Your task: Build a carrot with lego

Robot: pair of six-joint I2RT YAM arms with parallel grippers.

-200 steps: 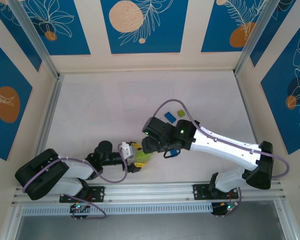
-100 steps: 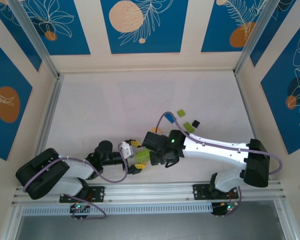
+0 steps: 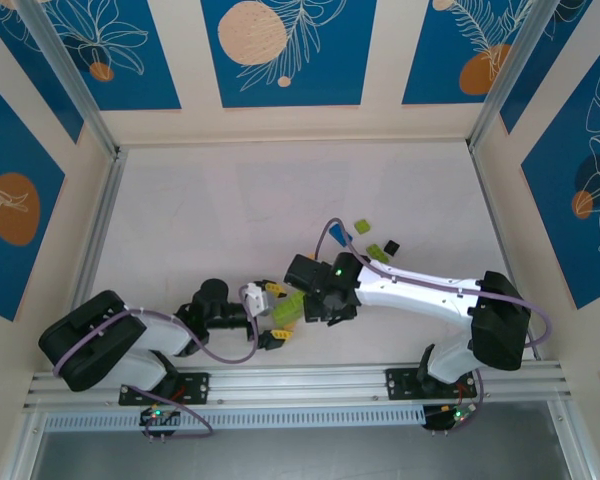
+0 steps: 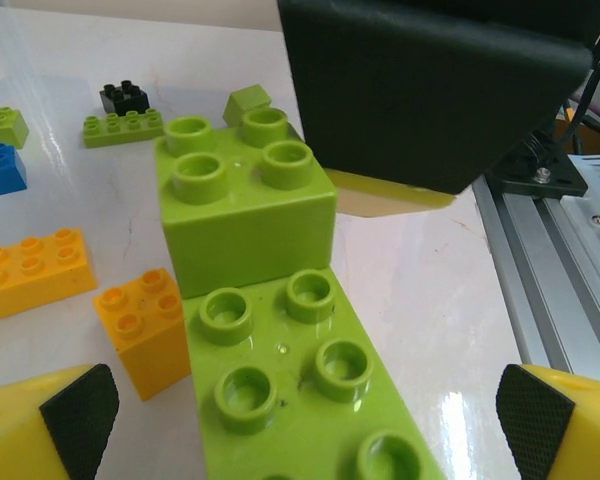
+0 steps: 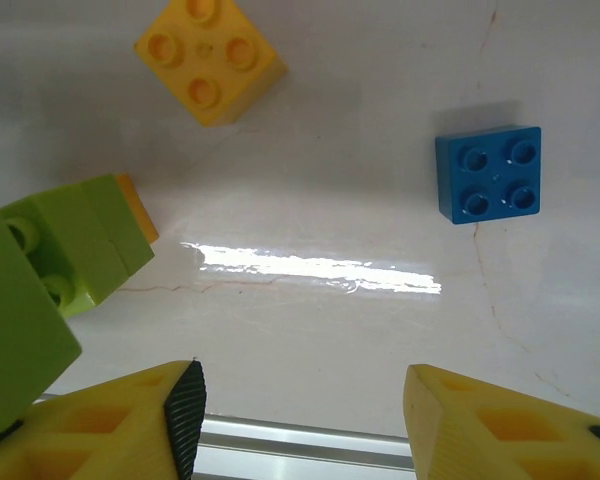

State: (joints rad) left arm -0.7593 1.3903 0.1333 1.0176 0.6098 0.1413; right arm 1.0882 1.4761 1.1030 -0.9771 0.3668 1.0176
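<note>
As I read the overhead view from the left, my left pincer (image 3: 276, 314) lies low over the counter (image 3: 200, 210) with its jaws spread as wide as they go. The green stack (image 3: 289, 309) sits in the gap between them. The left wrist camera makes this plain: the black pads (image 4: 75, 420) stand well out on either side of the long green brick (image 4: 300, 400). Neither touches it, so nothing is gripped.

That brick's long axis runs straight away from the left pincer toward the right arm, and a square green brick (image 4: 245, 205) is pressed onto its far end. On the stack's left a tall orange brick (image 4: 145, 330) stands just beside it, and a longer orange brick (image 4: 30, 275) lies further out.

Moving right, my right pincer (image 5: 300, 400) hangs just over the far end of the stack. Its jaws are apart, with bare counter between them. From its wrist camera the green stack lies off to the left, outside the gap and against the left finger. A yellow-orange square brick (image 5: 208, 55) lies ahead and a blue brick (image 5: 488, 185) sits well to the right.

My judgement is that the left arm is the nearer one and already straddles the brick across its short width. The right pincer would have to shift left before it could take the square brick.
</note>
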